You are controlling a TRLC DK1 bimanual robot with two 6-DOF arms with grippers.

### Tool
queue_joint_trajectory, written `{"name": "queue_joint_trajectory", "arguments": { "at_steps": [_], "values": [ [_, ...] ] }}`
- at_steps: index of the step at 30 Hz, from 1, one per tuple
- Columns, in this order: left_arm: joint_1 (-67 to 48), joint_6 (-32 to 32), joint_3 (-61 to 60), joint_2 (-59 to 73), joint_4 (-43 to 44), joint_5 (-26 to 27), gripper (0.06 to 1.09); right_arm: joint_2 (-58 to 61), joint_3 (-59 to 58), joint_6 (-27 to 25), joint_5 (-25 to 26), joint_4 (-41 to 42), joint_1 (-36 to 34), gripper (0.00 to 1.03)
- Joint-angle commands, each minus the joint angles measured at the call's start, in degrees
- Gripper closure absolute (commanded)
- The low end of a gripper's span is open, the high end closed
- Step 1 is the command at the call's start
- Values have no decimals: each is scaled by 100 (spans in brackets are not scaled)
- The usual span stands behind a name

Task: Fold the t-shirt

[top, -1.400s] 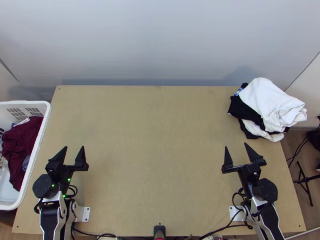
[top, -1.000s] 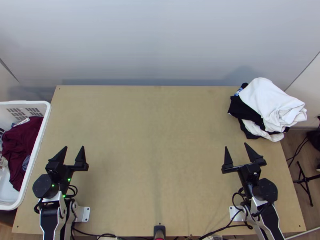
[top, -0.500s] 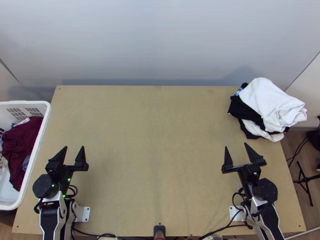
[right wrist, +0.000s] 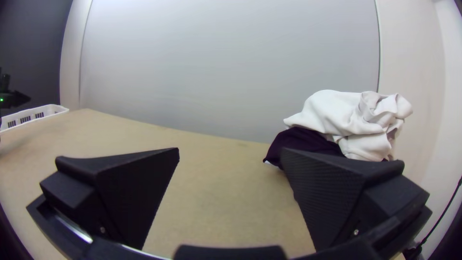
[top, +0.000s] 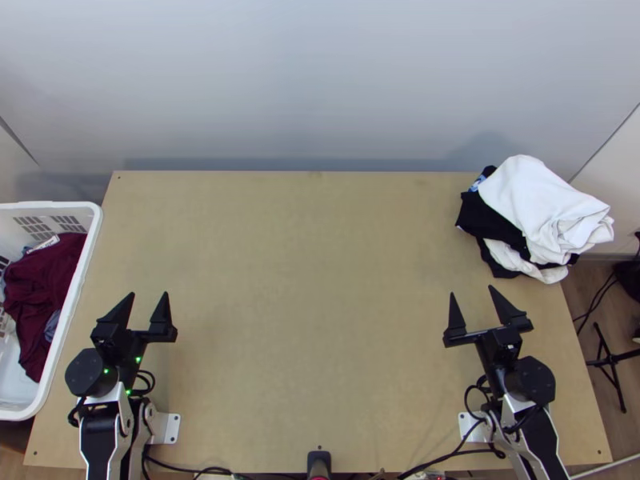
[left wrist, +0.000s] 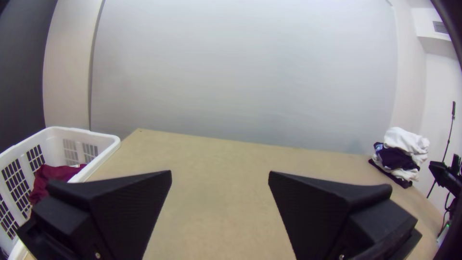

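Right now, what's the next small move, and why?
Probably swing the left gripper over the basket, toward the maroon cloth: it lies bunched inside, possibly the t-shirt, and that gripper is open, empty and the nearer one.

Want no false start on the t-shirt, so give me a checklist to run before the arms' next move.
1. Left pincer open, nothing gripped: ok.
2. Right pincer open, nothing gripped: ok.
3. T-shirt spread between the pincers: not ok; the maroon garment lies bunched in the laundry basket.
4. Maroon garment confirmed as the t-shirt: cannot tell, its shape is lost in the folds.
5. Garment pile fully supported by the table: cannot tell; from above it reaches past the right edge.
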Motion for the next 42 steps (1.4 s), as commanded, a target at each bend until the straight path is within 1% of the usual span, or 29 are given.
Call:
{"name": "queue_joint_trajectory", "arguments": {
  "at_steps": [1, 15, 17, 19, 21, 23, 25, 26, 28, 30, 31, 33, 34, 36, 37, 39, 41, 42],
  "values": [
    [2, -5, 1, 1, 1, 2, 11, 8, 1, 1, 1, 2, 2, 4],
    [2, -5, 1, 1, 1, 2, 11, -1, 1, 1, 1, 2, 2, 4],
    [-25, -242, 1, 1, 1, 2, 11, -1, 1, 1, 1, 2, 2, 4],
    [11, -242, 1, 1, 1, 2, 11, -1, 1, 36, 1, 2, 10, 4],
    [11, -242, 1, 1, 1, 2, 11, -1, 1, 344, 1, 2, 37, 4],
    [-33, -321, 1, 1, 1, 2, 11, -1, 1, 493, 1, 2, 63, 4],
    [-86, -734, 1, 1, 1, 11, 11, -1, 1, 528, 1, 2, 63, 4],
    [-148, -813, 1, -8, 1, 11, 11, -1, 1, 546, 1, 2, 54, 4],
    [-156, -752, 1, -8, 1, -42, 11, -10, 1, 519, 19, 2, 2, 4],
    [-69, -699, 1, -8, 1, -121, 11, -19, 1, 467, 10, 19, -236, 4],
    [-42, -479, 1, -8, 1, -182, 11, -19, 1, 467, 10, 19, -324, 4],
    [-7, -383, 36, -16, 27, -253, 11, -19, 19, 467, 1, 28, -482, 4],
    [46, -383, 62, -16, 62, -244, 11, -19, 45, 423, 10, 28, -499, 4],
    [54, -286, 80, -16, 141, -253, 11, -19, 238, 335, 1, -279, -438, 4],
    [63, -242, 71, -8, 150, -253, 11, -19, 230, 264, 1, -253, -420, 4],
    [169, -180, 88, 10, 36, -358, 11, -19, 318, 361, 19, -253, -561, 4],
    [116, 13, 115, 63, 10, -358, 11, 8, 511, 730, 19, -279, -877, 4],
    [37, 92, 212, 133, 1, -358, 11, 43, 634, 783, 1, -279, -1009, 4]
  ]
}}
